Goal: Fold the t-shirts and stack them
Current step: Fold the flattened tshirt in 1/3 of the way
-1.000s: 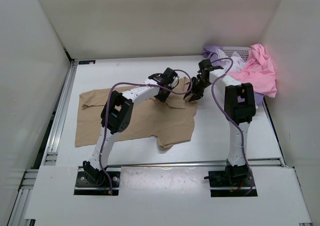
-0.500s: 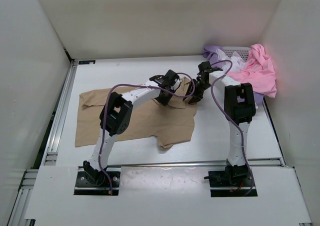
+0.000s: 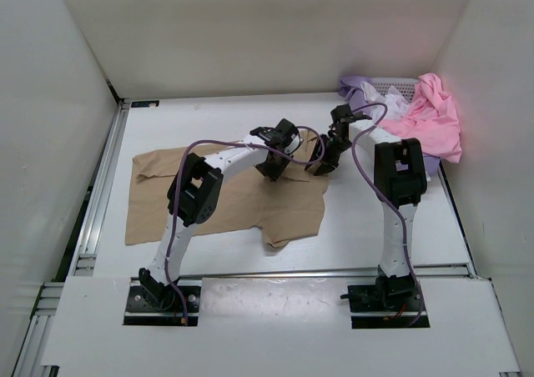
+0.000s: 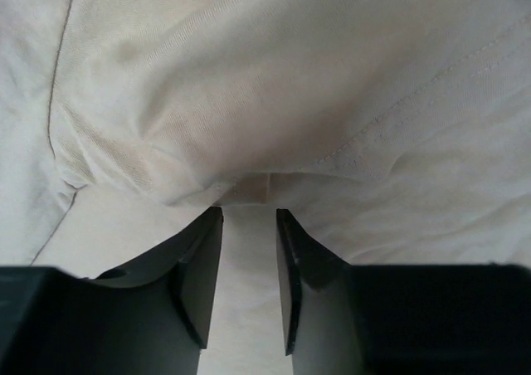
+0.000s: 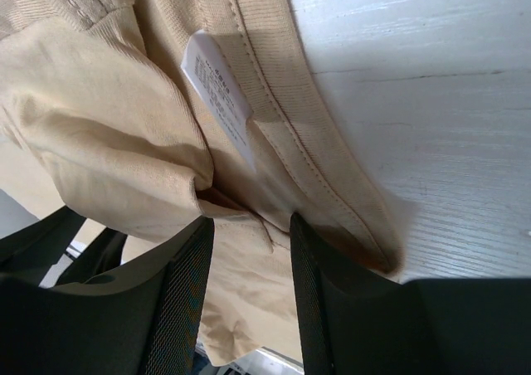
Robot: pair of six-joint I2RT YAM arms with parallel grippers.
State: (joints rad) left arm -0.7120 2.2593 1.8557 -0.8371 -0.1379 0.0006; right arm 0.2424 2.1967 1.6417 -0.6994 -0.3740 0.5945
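Where jaws part-open: tan tee (image 4: pixel 274 101) between.

You see a plain tan shirt (image 3: pixel 225 198) on the white table (image 3: pixel 359 227), with a white printed label (image 5: pixel 217 93) inside its collar. A pink shirt (image 3: pixel 430 118) and a lavender one (image 3: pixel 357 86) overhang the white basket (image 3: pixel 397 85).

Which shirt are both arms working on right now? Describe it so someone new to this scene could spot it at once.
Start at the white table and look at its left half, in front of the two arm bases. The tan shirt lies spread out there, with the right gripper down at its far right edge and the left gripper further in on the cloth. Unlike the pink shirt and the others heaped in the far right corner, it lies alone and mostly flat.
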